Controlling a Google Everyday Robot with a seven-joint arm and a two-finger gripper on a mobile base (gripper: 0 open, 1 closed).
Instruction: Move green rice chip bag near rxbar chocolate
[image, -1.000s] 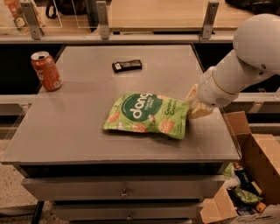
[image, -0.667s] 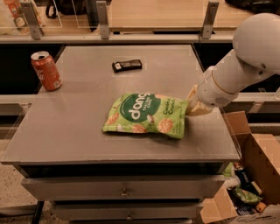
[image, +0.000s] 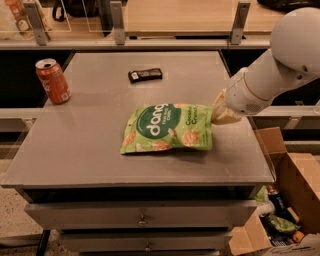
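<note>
- The bag (image: 167, 127) lies flat on the grey worktop (image: 85, 150), near the middle and a little toward 4 o'clock. Its printed face is up and its long side runs from 9 to 3 o'clock.
- The bag's "dang" lettering slants upward across a dark green circle on the left half. Chip pictures run along the edge nearest the camera.
- The gripper (image: 220, 114) sits at the bag's 3 o'clock edge, touching the upper right corner of the pouch.
- The jaws are shut, and they have the bag's edge between them.
- The arm (image: 272, 75) is white and thick. It comes in from 2 o'clock, past the worktop's right edge, and slopes down to the gripper.
- The rxbar (image: 145, 75) lies flat toward 12 o'clock, in the far half of the worktop. It is well apart from the bag, at about 11 o'clock from it.
- A can (image: 52, 81) stands upright near the worktop's left edge at about 10 o'clock, well apart from both the bag and the rxbar.
- A box (image: 295, 180) stands open on the floor off the worktop at 4 o'clock, with packets inside.
- Two drawers (image: 140, 215) show in the front below the worktop.
</note>
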